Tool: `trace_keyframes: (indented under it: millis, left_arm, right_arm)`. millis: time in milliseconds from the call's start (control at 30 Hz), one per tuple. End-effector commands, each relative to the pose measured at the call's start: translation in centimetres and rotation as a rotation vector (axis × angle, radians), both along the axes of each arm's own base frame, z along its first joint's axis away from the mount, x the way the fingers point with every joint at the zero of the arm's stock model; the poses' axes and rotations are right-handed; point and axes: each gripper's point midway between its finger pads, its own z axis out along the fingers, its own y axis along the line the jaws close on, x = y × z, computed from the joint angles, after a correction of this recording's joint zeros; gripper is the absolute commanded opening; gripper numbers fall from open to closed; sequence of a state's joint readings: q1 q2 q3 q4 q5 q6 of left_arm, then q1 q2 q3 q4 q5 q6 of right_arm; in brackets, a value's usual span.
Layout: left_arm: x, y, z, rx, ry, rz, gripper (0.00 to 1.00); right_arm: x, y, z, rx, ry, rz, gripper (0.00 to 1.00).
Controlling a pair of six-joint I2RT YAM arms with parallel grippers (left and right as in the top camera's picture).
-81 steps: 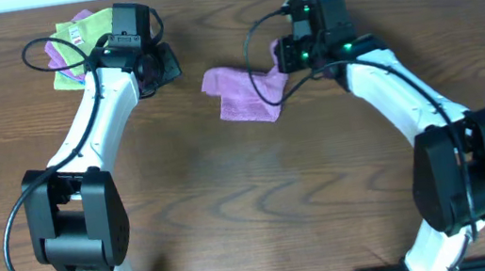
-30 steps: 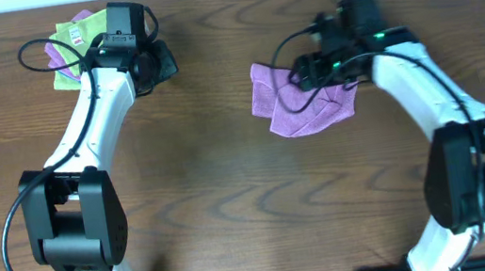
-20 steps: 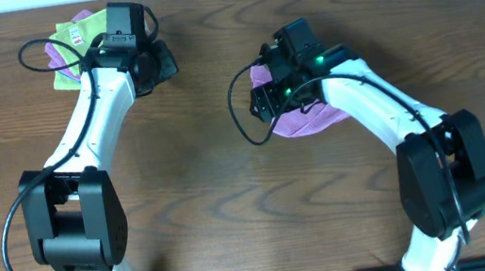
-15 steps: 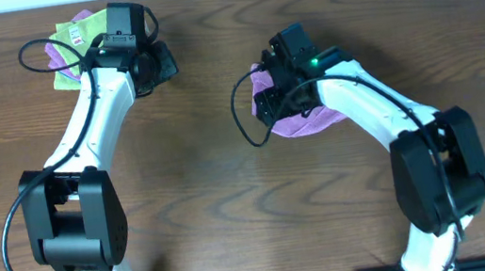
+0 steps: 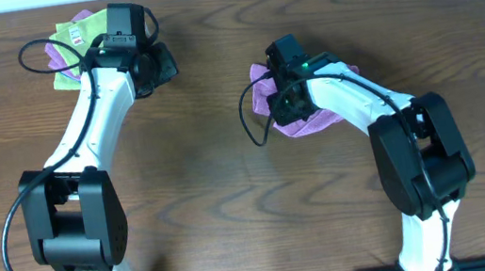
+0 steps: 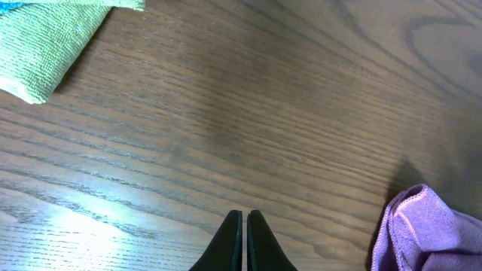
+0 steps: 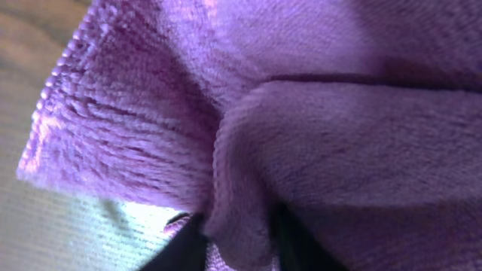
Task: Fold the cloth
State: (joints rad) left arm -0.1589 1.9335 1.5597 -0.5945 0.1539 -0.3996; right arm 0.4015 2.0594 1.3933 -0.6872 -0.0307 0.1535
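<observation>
- Dark wood table (image 5: 230, 185): fills the overhead view edge to edge.
- Left arm (image 5: 91, 109): rooted at the lower left, stretched up to the upper left, wrist turned toward the centre.
- Right arm (image 5: 362, 104): rooted at the lower right, bent over toward the upper middle, wrist low over the table.
- Purple cloth (image 5: 310, 125): bunched on the table in the upper middle, right of centre, partly hidden under the right wrist; fills the right wrist view (image 7: 301, 150); one rumpled corner at the lower right of the left wrist view (image 6: 433, 233).
- Green cloth (image 5: 72, 36): in the upper left corner, lying on another purple piece (image 5: 54, 57), well apart from the bunched one and left of the left wrist.
- Right gripper (image 7: 241, 226): partly open, closing on a raised ridge of the purple cloth between its two dark fingers.
- Left gripper (image 6: 244, 220): fingertips pressed together, gripping nothing, above bare wood.
- Black cable (image 5: 248, 120): looped out to the left of the right wrist.
- Reddish tag (image 5: 73, 28) on the green cloth: too small to read.
</observation>
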Motion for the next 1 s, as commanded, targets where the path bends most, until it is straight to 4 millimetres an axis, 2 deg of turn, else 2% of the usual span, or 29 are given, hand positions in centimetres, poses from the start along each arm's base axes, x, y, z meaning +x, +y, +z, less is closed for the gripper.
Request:
trace_keyframes:
  millis: [0, 67, 167, 233, 500, 733, 967]
  left_arm:
    - [0.3, 0.1, 0.2, -0.008, -0.002, 0.009, 0.06]
    - [0.3, 0.1, 0.2, -0.008, -0.002, 0.009, 0.06]
    - [0.3, 0.1, 0.2, -0.007, -0.002, 0.009, 0.06]
    - [0.3, 0.1, 0.2, -0.008, -0.002, 0.009, 0.06]
    - [0.3, 0.1, 0.2, -0.008, -0.002, 0.009, 0.06]
    - [0.3, 0.1, 0.5, -0.008, -0.008, 0.009, 0.05]
    - [0.3, 0.2, 1.3, -0.011, -0.025, 0.01, 0.06]
  right_arm:
    - [0.3, -0.3, -0.2, -0.027, -0.009, -0.01, 0.09]
    - [0.3, -0.3, -0.1, -0.027, -0.009, -0.009, 0.02]
    - [0.3, -0.3, 0.5, -0.025, -0.014, -0.009, 0.02]
    - [0.4, -0.2, 1.4, -0.017, -0.032, -0.009, 0.05]
    - [0.2, 0.2, 7.1, 0.038, -0.118, 0.012, 0.01]
    - [-3.2, 3.7, 13.6, 0.24, -0.146, 0.158, 0.01]
    - [-9.0, 7.4, 20.5, 0.439, -0.166, 0.313, 0.01]
